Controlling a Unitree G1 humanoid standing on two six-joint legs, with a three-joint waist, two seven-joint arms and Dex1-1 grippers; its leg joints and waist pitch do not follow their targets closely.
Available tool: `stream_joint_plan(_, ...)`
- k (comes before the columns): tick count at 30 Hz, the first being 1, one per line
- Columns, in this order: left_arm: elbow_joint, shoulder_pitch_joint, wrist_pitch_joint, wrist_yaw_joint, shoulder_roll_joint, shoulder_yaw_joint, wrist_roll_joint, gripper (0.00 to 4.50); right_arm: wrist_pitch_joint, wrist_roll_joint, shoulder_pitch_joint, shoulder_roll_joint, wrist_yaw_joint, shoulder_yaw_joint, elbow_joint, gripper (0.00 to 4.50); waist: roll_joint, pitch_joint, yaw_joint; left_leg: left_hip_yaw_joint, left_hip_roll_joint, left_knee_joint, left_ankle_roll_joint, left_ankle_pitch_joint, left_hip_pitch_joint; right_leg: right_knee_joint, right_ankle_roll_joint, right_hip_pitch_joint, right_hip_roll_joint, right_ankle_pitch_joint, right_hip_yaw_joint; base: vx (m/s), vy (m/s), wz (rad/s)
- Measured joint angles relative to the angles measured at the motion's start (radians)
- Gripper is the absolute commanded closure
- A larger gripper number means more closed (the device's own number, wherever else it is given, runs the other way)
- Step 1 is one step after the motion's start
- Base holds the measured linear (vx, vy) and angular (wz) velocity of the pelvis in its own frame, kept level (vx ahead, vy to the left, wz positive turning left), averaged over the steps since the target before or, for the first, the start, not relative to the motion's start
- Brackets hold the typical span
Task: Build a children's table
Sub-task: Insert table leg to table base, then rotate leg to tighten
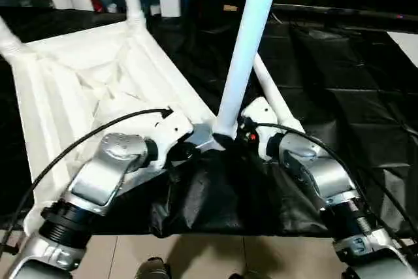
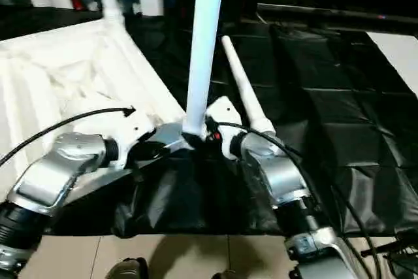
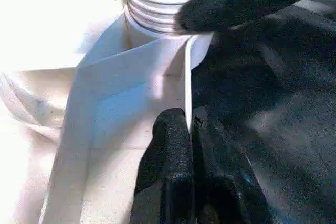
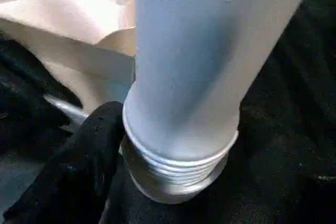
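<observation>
Jaws of the left gripper (image 3: 189,129) pinch the table top (image 1: 78,89) rim; the right gripper (image 1: 238,132) clasps the upright leg (image 1: 245,50) at that top's near corner.

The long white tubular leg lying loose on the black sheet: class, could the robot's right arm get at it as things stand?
Probably yes: the loose white leg lies just beyond the right gripper, nothing between, though that gripper now sits at the upright white leg.
</observation>
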Motion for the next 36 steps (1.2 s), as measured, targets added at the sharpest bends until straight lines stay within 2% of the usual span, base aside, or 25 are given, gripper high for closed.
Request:
stream_joint_plan(4,0.019,0.002,-0.043,-0.044,0.026,-0.002,-0.011,4.50,-0.004,-0.002,0.001,-0.020,0.044,0.016,-0.017,0.79,-0.001,-0.001,0.003,0.000,0.000,0.001,0.002,0.002,0.000,0.000,0.000,0.000,0.000,0.004,0.000,0.000,0.000,0.00)
stream_joint_plan(9,0.029,0.005,-0.081,-0.091,0.039,-0.019,-0.011,4.50,-0.016,-0.004,0.001,-0.034,0.092,0.029,-0.022,0.79,-0.002,-0.002,0.020,0.001,0.000,0.004,0.005,0.005,0.000,0.001,0.001,0.002,-0.001,0.007,0.000,0.000,0.000,0.00)
stream_joint_plan(11,0.034,0.005,-0.092,-0.106,0.043,-0.022,-0.012,4.50,-0.028,-0.004,0.001,-0.038,0.112,0.041,-0.022,0.79,-0.003,-0.003,0.022,0.002,0.000,0.005,0.006,0.006,0.000,0.001,0.001,0.002,-0.001,0.008,0.000,0.000,0.000,0.00)
stream_joint_plan(16,0.035,0.009,-0.110,-0.133,0.059,-0.028,-0.012,4.50,-0.043,-0.005,0.001,-0.044,0.141,0.058,-0.016,0.79,-0.005,-0.005,0.022,0.002,0.001,0.008,0.008,0.007,-0.001,0.001,0.001,0.003,-0.001,0.013,0.000,0.000,0.000,0.00)
stream_joint_plan(24,0.036,0.014,-0.117,-0.143,0.068,-0.030,-0.012,4.50,-0.054,-0.006,-0.003,-0.043,0.161,0.059,0.019,1.50,-0.008,-0.007,0.021,0.002,0.001,0.012,0.010,0.009,-0.001,0.001,0.001,0.003,-0.002,0.018,0.002,0.000,0.000,0.00)
stream_joint_plan(27,0.037,0.015,-0.118,-0.148,0.073,-0.030,-0.012,4.50,-0.060,-0.005,-0.006,-0.039,0.170,0.059,0.031,1.65,-0.010,-0.008,0.020,0.002,0.001,0.014,0.010,0.009,-0.001,0.001,0.001,0.003,-0.002,0.019,0.002,0.000,0.000,0.00)
stream_joint_plan(32,0.039,0.016,-0.118,-0.158,0.080,-0.030,-0.012,4.50,-0.075,-0.003,-0.007,-0.035,0.182,0.058,0.047,1.69,-0.010,-0.010,0.019,0.002,0.001,0.015,0.010,0.009,-0.001,0.002,0.001,0.003,-0.002,0.019,0.002,0.000,0.000,0.00)
stream_joint_plan(36,0.057,0.015,-0.118,-0.150,0.063,-0.029,-0.012,4.50,-0.070,0.007,-0.006,-0.012,0.173,0.041,0.075,1.71,-0.009,-0.018,0.018,0.002,0.001,0.015,0.010,0.009,-0.001,0.002,0.002,0.003,-0.002,0.020,0.002,0.000,0.000,0.00)
